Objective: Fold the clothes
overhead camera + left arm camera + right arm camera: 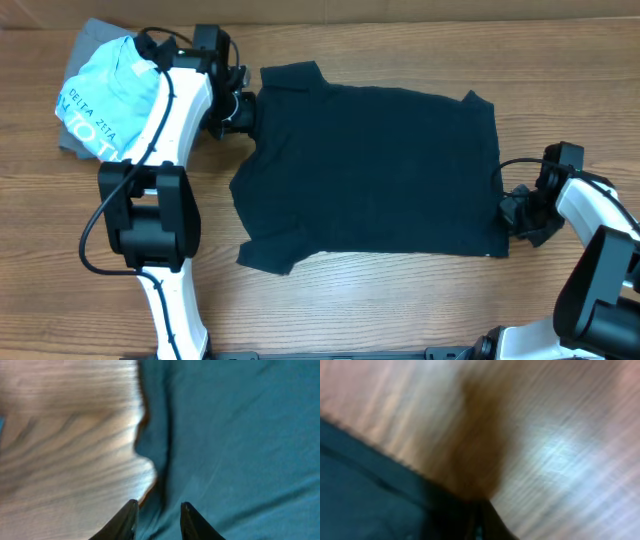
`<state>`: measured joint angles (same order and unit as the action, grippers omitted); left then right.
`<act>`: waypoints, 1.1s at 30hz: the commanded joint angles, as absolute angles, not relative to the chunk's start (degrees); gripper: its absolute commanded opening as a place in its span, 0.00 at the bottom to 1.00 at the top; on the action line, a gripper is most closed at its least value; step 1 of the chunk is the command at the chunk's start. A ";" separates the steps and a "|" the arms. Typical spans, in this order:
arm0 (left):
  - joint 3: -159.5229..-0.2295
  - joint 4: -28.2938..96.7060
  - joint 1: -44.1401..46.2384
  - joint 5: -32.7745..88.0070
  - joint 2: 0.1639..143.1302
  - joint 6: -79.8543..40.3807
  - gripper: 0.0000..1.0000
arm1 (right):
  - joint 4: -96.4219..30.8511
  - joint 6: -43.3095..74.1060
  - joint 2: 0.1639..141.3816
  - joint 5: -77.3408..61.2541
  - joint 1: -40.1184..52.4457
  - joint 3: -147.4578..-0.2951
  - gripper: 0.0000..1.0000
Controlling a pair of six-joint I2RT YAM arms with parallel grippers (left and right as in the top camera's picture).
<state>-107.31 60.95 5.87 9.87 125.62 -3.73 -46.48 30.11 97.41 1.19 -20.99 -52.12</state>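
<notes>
Navy T-shirt point(370, 170) lies spread flat on the wood table point(350, 310), sleeves left, hem right.
Left gripper point(157, 512) sits at the shirt's left edge between the sleeves, jaws slightly apart with cloth showing in the gap. Right gripper point(512, 212) is at the hem corner, jaws pressed together. The wrist view is too blurred to tell if fabric is caught.

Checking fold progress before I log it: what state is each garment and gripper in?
dark T-shirt: spread flat, unfolded.
light blue T-shirt: bunched, on the grey garment.
grey garment: mostly covered, beneath it.
left gripper: slightly open over the dark T-shirt's edge.
right gripper: shut at its opposite edge; grip unclear.
</notes>
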 commanded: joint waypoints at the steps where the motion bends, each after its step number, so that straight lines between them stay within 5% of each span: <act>1: -107.72 58.87 7.86 11.03 128.35 -0.54 0.31 | -48.01 34.57 99.02 8.40 -24.60 -52.23 0.04; 7: -107.72 55.05 8.95 9.54 131.76 -0.14 0.30 | -51.35 32.03 99.02 6.57 -28.60 -56.03 0.04; 9: -107.72 53.78 9.02 9.02 132.77 -0.30 0.30 | -51.35 29.32 99.02 3.86 -28.62 -56.75 0.18; 11: -107.72 53.15 9.04 9.04 133.51 -0.43 0.31 | -51.51 29.12 99.02 3.07 -28.62 -57.10 0.21; 16: -107.74 51.72 8.95 5.74 134.58 -0.40 0.08 | -51.57 29.12 99.02 2.87 -28.64 -57.10 0.28; 18: -108.14 51.59 8.56 2.92 134.34 -1.17 0.06 | -51.46 29.12 99.02 2.83 -28.64 -57.10 0.37; 21: -111.77 54.19 7.38 1.48 134.13 -2.20 0.16 | -49.69 25.93 99.02 -0.38 -28.64 -57.10 0.56; 23: -116.18 57.74 6.46 1.54 134.13 -2.98 0.36 | -48.49 23.38 99.02 -4.25 -28.64 -57.14 0.58; 27: -127.81 67.81 5.26 2.46 134.13 -2.92 0.44 | -48.56 20.03 98.87 -8.45 -28.64 -58.41 0.59; 33: -136.25 77.43 6.74 14.26 134.13 0.05 0.18 | -49.82 19.44 95.00 -10.66 -28.64 -60.58 0.59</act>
<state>-134.63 75.70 4.78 7.42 134.43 -2.04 -49.78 20.91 98.45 -8.27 -28.73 -58.15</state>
